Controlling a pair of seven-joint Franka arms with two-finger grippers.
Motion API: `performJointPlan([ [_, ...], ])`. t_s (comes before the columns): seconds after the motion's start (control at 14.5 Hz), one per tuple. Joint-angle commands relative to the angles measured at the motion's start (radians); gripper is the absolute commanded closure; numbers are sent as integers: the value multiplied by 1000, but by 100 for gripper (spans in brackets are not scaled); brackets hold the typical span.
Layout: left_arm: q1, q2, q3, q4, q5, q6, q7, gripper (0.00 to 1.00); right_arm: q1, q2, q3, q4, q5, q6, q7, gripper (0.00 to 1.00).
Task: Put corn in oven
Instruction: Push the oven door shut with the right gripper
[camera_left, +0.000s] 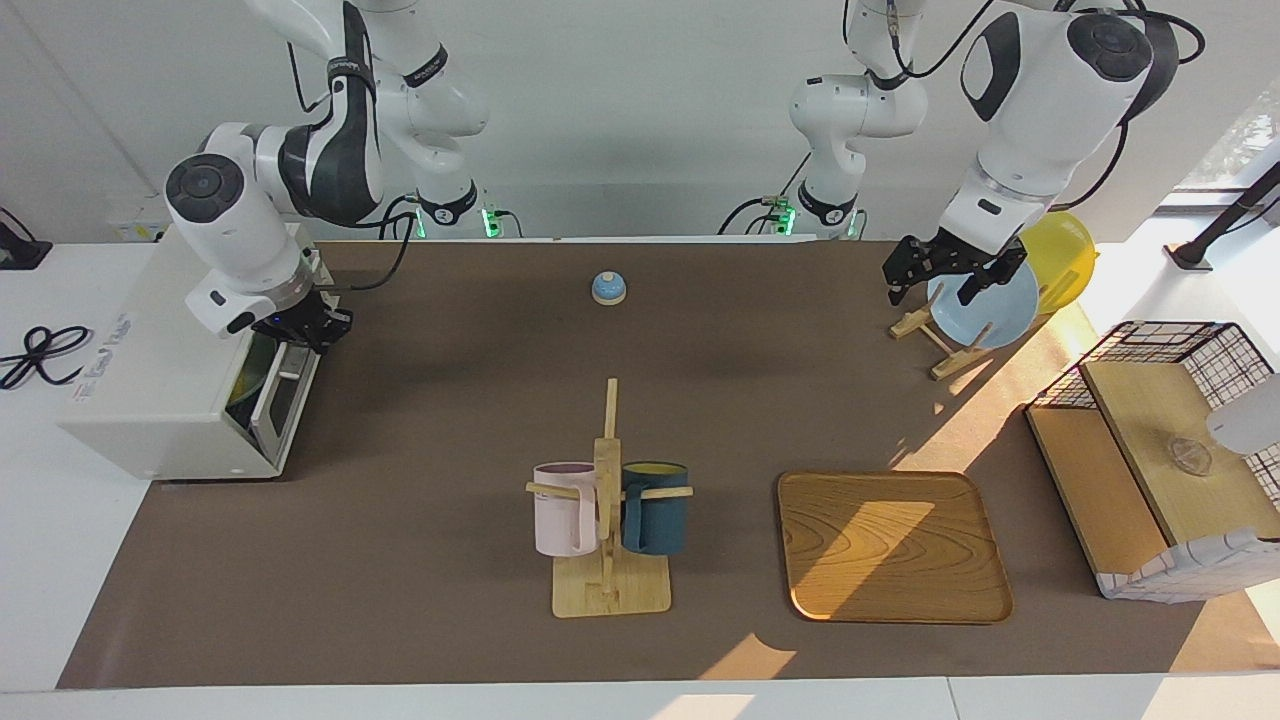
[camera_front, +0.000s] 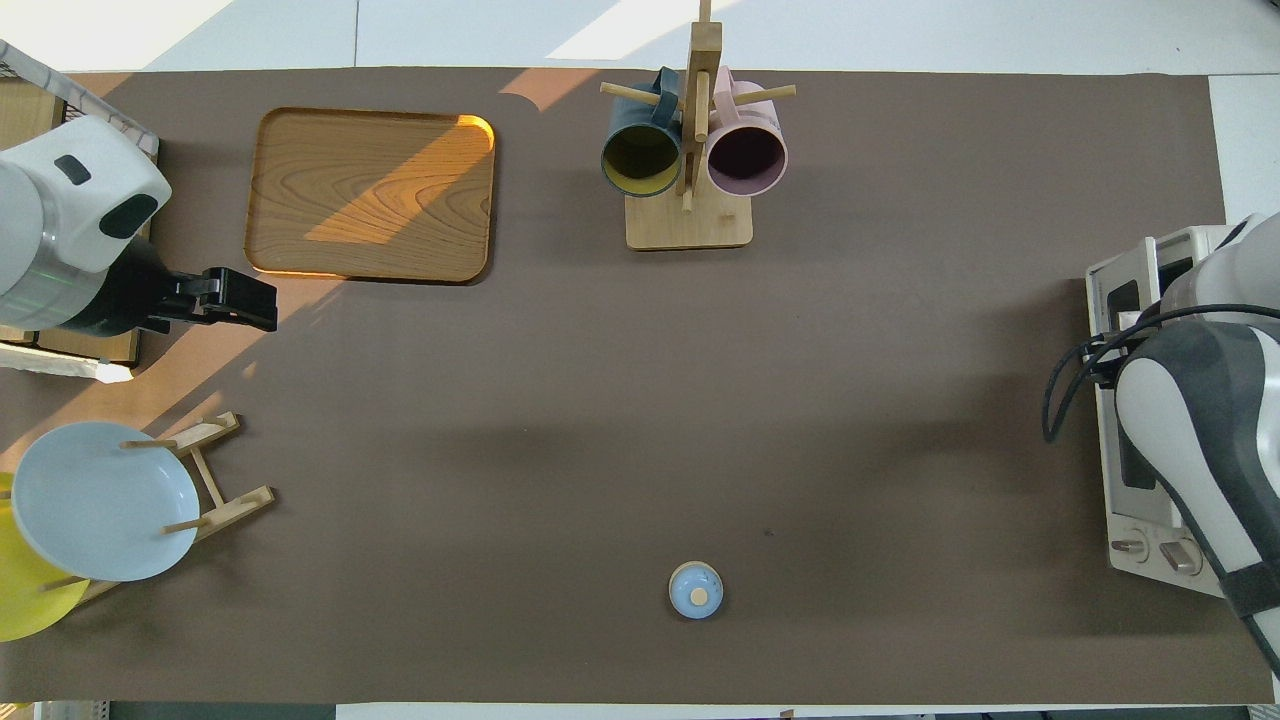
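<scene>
Table cover (camera_left: 450, 420) looks like matte brown paper, and the tray (camera_left: 893, 546) on it is glossy wood grain. Oven (camera_left: 165, 380) casing is smooth white metal, I think.

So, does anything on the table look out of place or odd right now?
Only the oven: its door stands ajar, tilted outward, with the right end effector at its top edge. A yellow-green thing shows through the gap, but I cannot tell what it is. Nothing looks spilled or toppled.
</scene>
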Motion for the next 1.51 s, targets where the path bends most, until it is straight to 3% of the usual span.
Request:
performJointPlan([
  [0.0,7,-11,-1,2,-17,0,4,0,-15,-14,8,14,-18,-41,-40,92],
  [0.41,7,-11,-1,1,-17,0,4,0,-15,-17,8,100,-29,-139,-62,85],
  [0.55,7,-11,-1,1,-17,0,5,0,0,-11,14,187,-21,-214,-62,74],
  [0.69,7,-11,-1,1,-17,0,4,0,39,-3,23,295,6,-313,-50,59],
  [0.76,7,-11,-1,2,-17,-1,4,0,54,13,23,347,19,-361,-37,40],
  [0.83,7,-11,-1,2,-17,0,4,0,56,33,25,401,28,-395,-28,0],
  [0.96,7,-11,-1,1,-17,-1,4,0,54,40,23,450,71,-415,-27,0],
  [1.45,7,-11,-1,1,-17,-1,4,0,56,53,25,473,95,-398,-10,0],
])
